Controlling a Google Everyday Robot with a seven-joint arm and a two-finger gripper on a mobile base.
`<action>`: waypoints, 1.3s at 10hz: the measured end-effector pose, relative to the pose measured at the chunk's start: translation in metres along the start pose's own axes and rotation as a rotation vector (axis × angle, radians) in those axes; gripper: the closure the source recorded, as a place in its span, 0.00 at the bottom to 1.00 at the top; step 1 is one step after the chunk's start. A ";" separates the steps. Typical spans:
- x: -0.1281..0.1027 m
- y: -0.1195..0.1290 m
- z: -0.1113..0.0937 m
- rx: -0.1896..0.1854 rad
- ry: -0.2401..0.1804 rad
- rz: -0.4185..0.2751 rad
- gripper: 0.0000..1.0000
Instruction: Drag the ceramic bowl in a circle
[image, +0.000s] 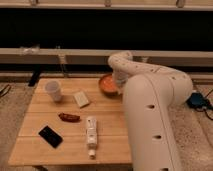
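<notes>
Your hand (119, 83) is down at the far right part of the wooden tabletop (107, 125). It is at the right rim of the round, shallow orange-red ceramic bowl (106, 85) and hides that side of it. The hand is shut, but you cannot tell if it is clamped on the rim, because that spot is covered. Your big white arm (150, 110) bends over from the right and covers the right edge of the tabletop.

The bowl is right side up, just left of the hand, near the far edge of the tabletop. Its inside is a paler orange.

Further left of the hand, past the bowl, a small pale square block (81, 98) lies flat, apart from the bowl. Further left again, a small white cup (53, 90) stands upright near the far left corner.

Closer to you than the hand, and to its left, a short red-brown thing shaped like a sausage (69, 117) lies on the wood. Near it, closer to you again, a long white tube (91, 134) lies flat, with its thin end pointing at the near edge. Well away from the hand, at the near left, a flat black rectangle like a phone (50, 136) lies at a slant.

Off the tabletop, to the right of the hand, a blue thing (199, 100) lies on the speckled floor. Behind the hand, a long pale rail (75, 54) runs along a dark wall.
</notes>
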 end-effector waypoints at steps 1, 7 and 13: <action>-0.014 -0.003 -0.003 0.009 0.004 -0.042 1.00; -0.077 0.027 -0.012 0.023 -0.027 -0.176 1.00; -0.045 0.111 0.024 -0.080 -0.066 -0.066 1.00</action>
